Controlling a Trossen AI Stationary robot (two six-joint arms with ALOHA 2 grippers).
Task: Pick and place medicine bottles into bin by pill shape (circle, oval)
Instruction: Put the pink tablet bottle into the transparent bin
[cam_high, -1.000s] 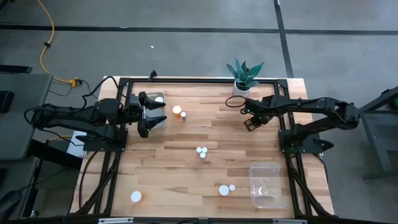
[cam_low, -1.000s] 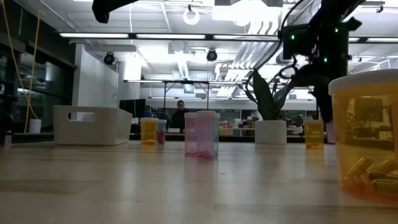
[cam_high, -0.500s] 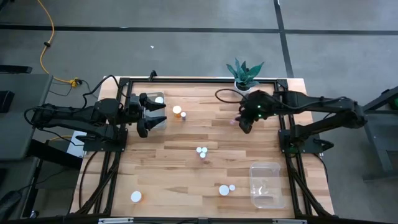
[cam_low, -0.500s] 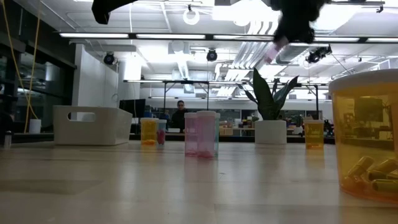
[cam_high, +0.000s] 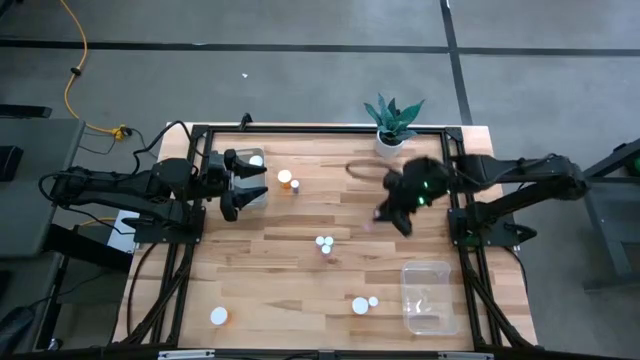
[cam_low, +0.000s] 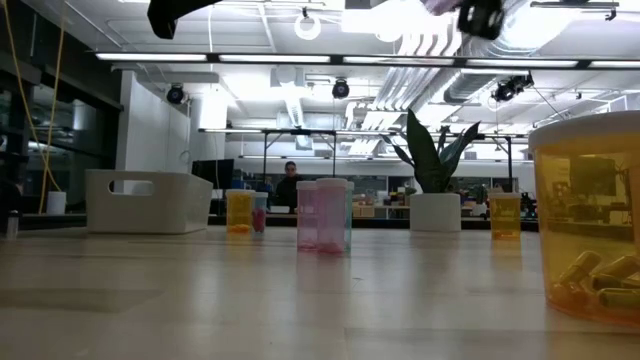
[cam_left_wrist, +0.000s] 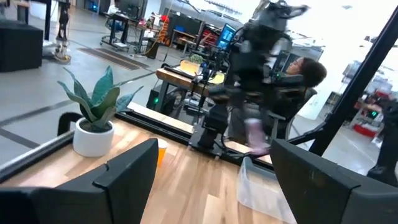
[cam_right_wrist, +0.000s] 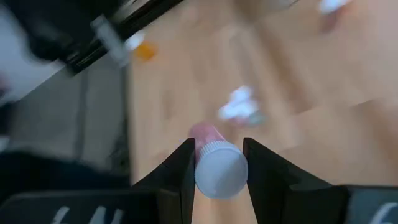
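Right tool (cam_right_wrist: 219, 163) clamped on a pink, white-capped medicine bottle (cam_right_wrist: 217, 167), carried above the worktop (cam_high: 300, 260).

The bottle sits between the two dark fingers (cam_right_wrist: 178, 171), cap toward the wrist camera, its pink body pointing down at the wood. From above, the right arm reaches in from the right edge, its tool (cam_high: 392, 212) over the right-centre of the worktop, between the potted plant (cam_high: 390, 125) and the clear bin (cam_high: 432, 297); the bottle is blurred there. The left tool (cam_high: 243, 190) hovers by the left edge beside the white bin (cam_high: 252, 193), jaws wide and holding nothing. Other bottles stand loose: one orange (cam_high: 286, 179) near the left tool, three at centre, more (cam_high: 360, 305) along the near edge. The low view alone shows oval pills in the nearest orange bottle (cam_low: 590, 235).
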